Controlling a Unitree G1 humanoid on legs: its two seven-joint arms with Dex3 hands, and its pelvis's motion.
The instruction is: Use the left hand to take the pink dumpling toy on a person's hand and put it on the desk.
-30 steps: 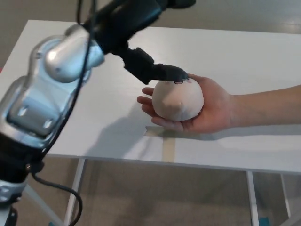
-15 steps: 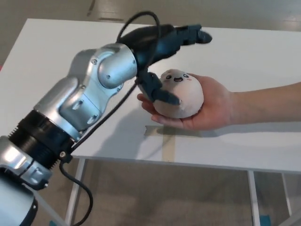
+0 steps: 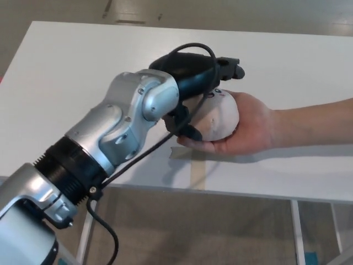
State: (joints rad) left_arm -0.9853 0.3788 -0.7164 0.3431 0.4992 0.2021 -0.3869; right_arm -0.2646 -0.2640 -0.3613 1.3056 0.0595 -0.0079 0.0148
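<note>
The pale pink dumpling toy (image 3: 220, 115) lies in a person's upturned palm (image 3: 252, 131), held just above the white desk (image 3: 77, 66). My left hand (image 3: 199, 78) comes in from the left and covers the toy's top and left side. Its fingers (image 3: 230, 67) curl over the top of the toy and its thumb (image 3: 186, 128) presses against the near side, so the hand is shut on the toy. The toy's face is partly hidden under my hand. The toy still rests on the palm. My right hand does not show.
The person's forearm (image 3: 314, 122) reaches in from the right over the desk. A strip of beige tape (image 3: 197, 172) is stuck near the desk's front edge (image 3: 231, 194). A black cable (image 3: 165, 138) loops along my left forearm.
My left hand has dropped from above the toy onto it, fingers now curled over its top and partly hiding its face. The person's hand has stayed in place.
</note>
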